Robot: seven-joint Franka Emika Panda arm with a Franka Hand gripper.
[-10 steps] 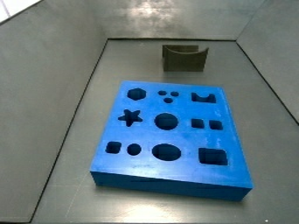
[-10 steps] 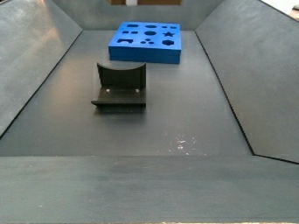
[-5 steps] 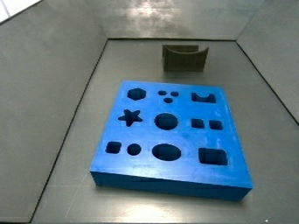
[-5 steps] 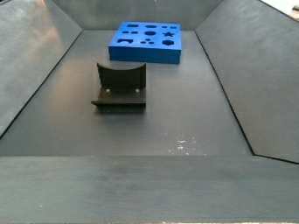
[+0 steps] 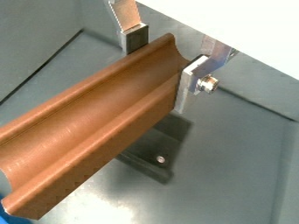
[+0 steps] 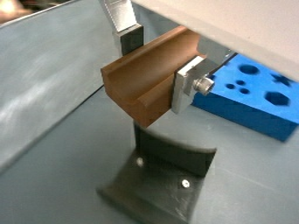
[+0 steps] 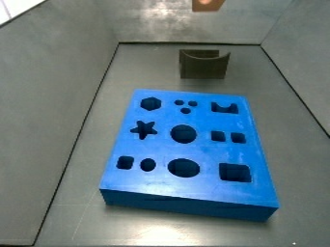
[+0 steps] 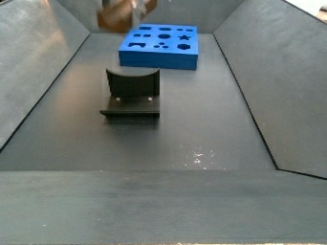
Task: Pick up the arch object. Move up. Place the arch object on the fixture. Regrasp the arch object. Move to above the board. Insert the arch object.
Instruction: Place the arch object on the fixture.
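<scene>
End effector (image 6: 158,59) is clamped on the arch object (image 6: 146,74), hanging high above the fixture (image 6: 163,171), with the board (image 6: 251,92) at about 2 o'clock.

Your light came from overhead and stayed even, soft and fairly dim. You had a pale glare patch on the back wall in a side view and a small speckled glint on the floor (image 8: 202,156) nearer the camera. The arch object (image 8: 117,12) was smeared by motion blur at the frame's top edge. In both wrist views the end effector (image 6: 158,58) looked sharp, though close surfaces appeared stretched.
</scene>
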